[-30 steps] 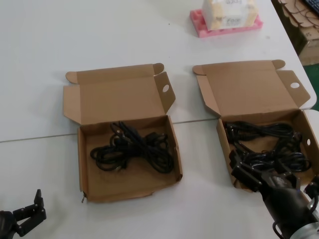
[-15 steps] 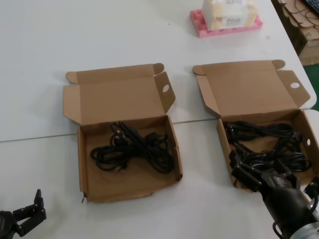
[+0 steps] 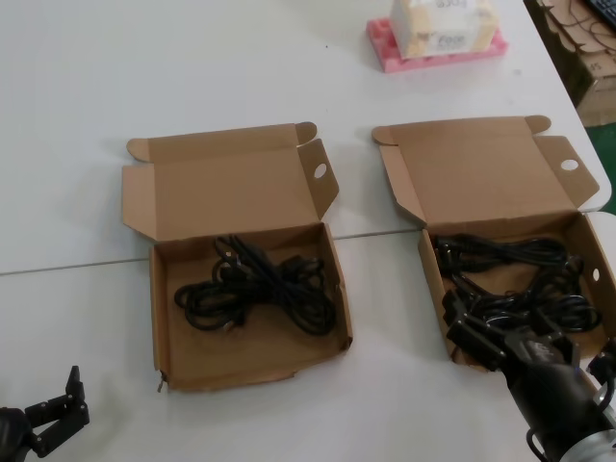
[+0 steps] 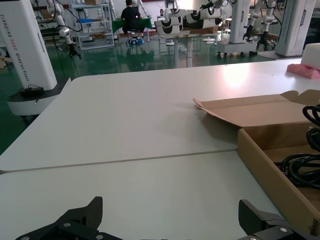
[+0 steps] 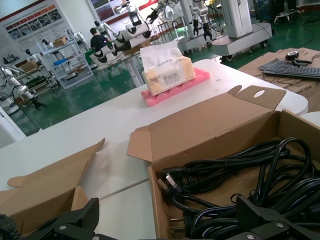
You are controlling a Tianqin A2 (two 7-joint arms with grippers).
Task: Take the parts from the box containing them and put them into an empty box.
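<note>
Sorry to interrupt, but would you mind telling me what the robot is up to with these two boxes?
It is moving black cables between two open cardboard boxes. The right gripper, jaws open, sits at the front wall of the right-hand box, right above the pile of cables in it. The left-hand box, with the wavy front edge, already holds one cable bunch. The left gripper waits open, low over the table, off to the left.

Bright, even overhead light; soft shadows, mild glare on the white table (image 4: 150, 125).
</note>
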